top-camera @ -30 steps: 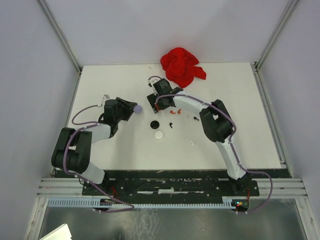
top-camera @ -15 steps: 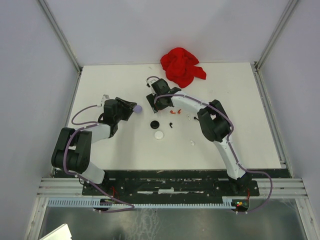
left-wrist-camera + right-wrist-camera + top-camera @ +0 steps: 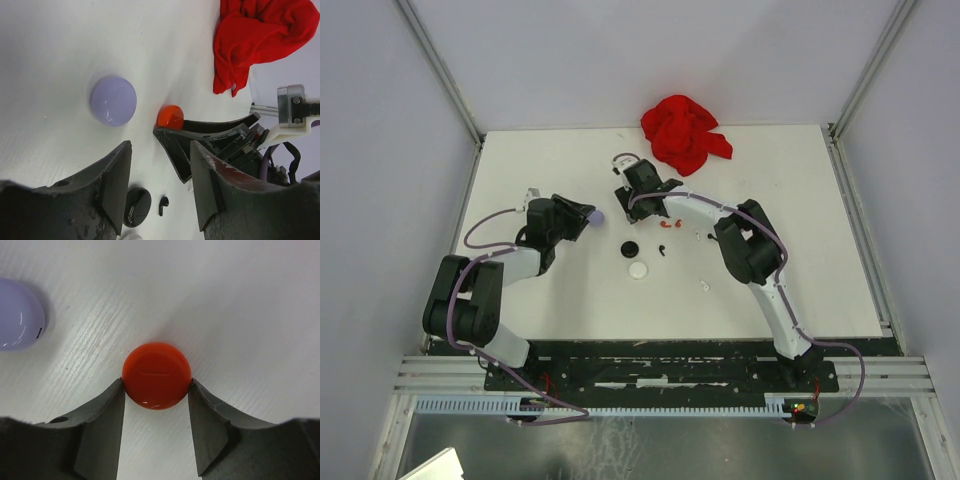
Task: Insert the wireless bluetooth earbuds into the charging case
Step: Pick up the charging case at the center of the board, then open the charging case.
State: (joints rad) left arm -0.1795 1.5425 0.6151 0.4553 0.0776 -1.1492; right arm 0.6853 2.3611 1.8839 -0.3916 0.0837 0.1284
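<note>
Only the right wrist camera shows the grip that the overhead view hides: the right end effector (image 3: 156, 386) pinching a glossy red round case (image 3: 156, 371) that lies flat on the white bench (image 3: 240, 300). The left wrist view shows the left end effector (image 3: 160, 150) spread, gripping nothing, near a lilac case (image 3: 113, 100). A tiny black earbud (image 3: 163, 205) lies loose just beside a black disc (image 3: 137, 206). Pale walls enclose the bench, and a red cloth (image 3: 685, 132) is bunched at its far edge.

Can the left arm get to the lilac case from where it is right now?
Probably yes. The lilac case lies bare on the table just beyond the open left gripper, nothing between them. The right gripper pinches the red case close beside it, so room is tight.
</note>
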